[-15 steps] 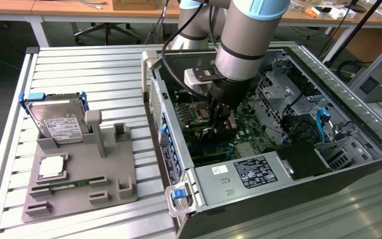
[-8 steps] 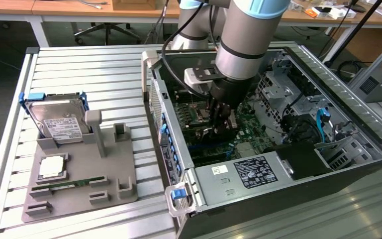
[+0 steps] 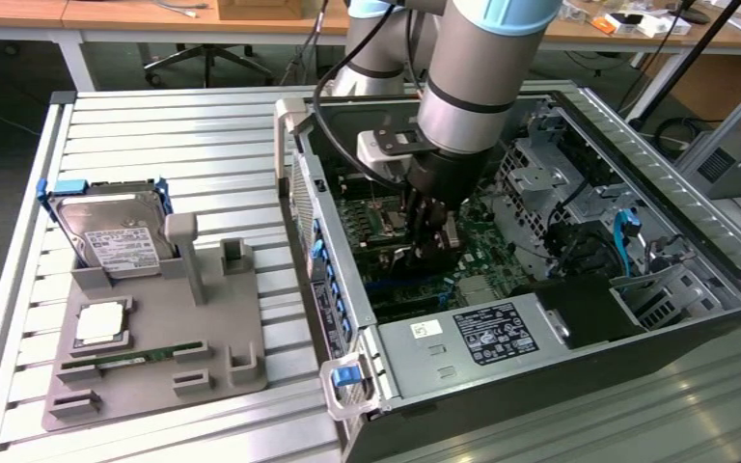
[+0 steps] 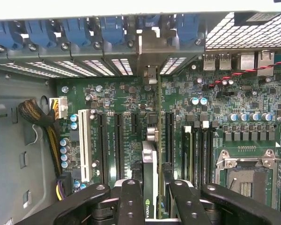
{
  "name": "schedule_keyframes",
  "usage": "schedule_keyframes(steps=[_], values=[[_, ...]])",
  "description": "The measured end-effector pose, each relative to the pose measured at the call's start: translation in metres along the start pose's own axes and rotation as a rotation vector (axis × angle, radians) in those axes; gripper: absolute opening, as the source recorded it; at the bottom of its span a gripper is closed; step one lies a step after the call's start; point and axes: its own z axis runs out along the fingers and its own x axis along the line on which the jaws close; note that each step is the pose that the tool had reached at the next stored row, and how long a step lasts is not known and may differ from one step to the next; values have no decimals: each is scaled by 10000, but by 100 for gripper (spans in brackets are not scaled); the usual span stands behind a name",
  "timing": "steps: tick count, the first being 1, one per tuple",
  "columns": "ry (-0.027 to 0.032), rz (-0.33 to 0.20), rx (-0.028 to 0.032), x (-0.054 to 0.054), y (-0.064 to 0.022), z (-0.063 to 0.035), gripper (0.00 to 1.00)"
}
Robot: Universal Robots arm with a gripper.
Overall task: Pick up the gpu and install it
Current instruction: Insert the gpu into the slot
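Gripping the gpu [image 4: 150,159] edge-on, claw [image 4: 152,199] — fan side hidden.

Open PC case [image 3: 679,289] takes up the 3 o'clock half of the slatted table [image 3: 165,145], motherboard [image 3: 480,256] showing inside with an empty CPU socket [image 4: 246,176] and a white slot [image 4: 84,145]. Over at 9 o'clock there's a grey parts tray [image 3: 151,357] holding a hard drive in a blue frame [image 3: 113,236], plus a green memory stick [image 3: 146,356] standing on edge near 7 o'clock.
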Motion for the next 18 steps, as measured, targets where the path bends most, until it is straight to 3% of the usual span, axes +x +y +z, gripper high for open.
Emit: schedule_keyframes(steps=[6,18], values=[[4,318,-10,-18,10,-1,27],[3,329,-9,20,11,1,27]])
